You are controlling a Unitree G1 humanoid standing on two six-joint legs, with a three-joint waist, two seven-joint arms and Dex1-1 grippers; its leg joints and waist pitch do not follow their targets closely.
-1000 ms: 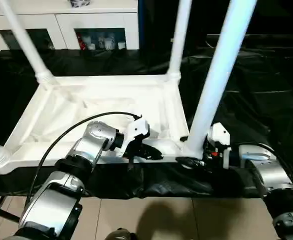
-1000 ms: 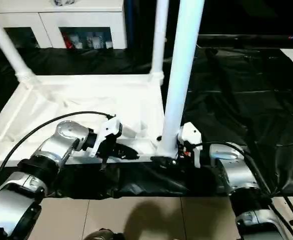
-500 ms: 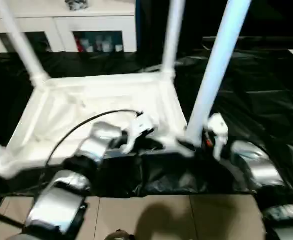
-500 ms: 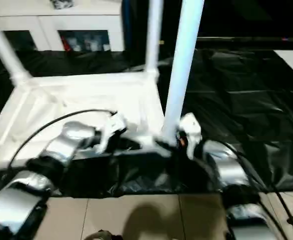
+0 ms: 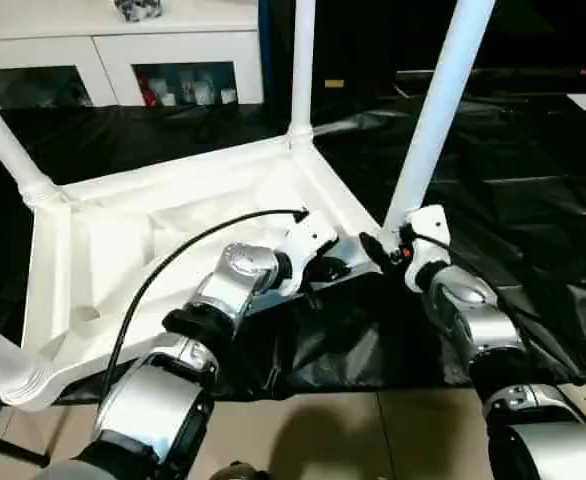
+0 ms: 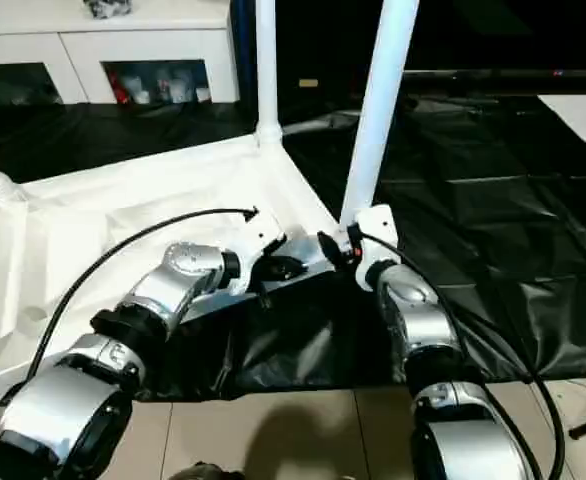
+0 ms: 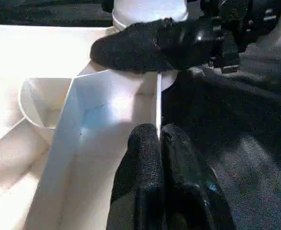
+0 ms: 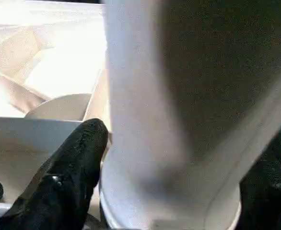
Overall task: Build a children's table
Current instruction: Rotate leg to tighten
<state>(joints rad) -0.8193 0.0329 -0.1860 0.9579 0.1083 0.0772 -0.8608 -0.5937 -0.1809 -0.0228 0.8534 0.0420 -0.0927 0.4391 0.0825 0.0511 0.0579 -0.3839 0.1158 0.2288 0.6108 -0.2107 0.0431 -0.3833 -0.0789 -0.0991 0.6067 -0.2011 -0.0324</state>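
The upturned children's table (image 5: 123, 240) lay on the black-covered desk (image 5: 533, 170). The left claw (image 5: 335, 268) was clenched on its near rim, while the right claw (image 5: 378, 250) gripped the near leg (image 5: 435, 105) at its base.

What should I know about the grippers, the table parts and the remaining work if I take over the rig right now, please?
Left gripper: fingers shut on the near edge wall of the table top, as the left wrist view shows.
Right gripper: fingers at the base of the near right leg, one finger against it.
The table top lies upside down on the black sheet.
Done: four legs stand in their corner sockets, the far right leg included.
Left: I cannot tell whether the near right leg is fully seated; the table is not yet turned upright.
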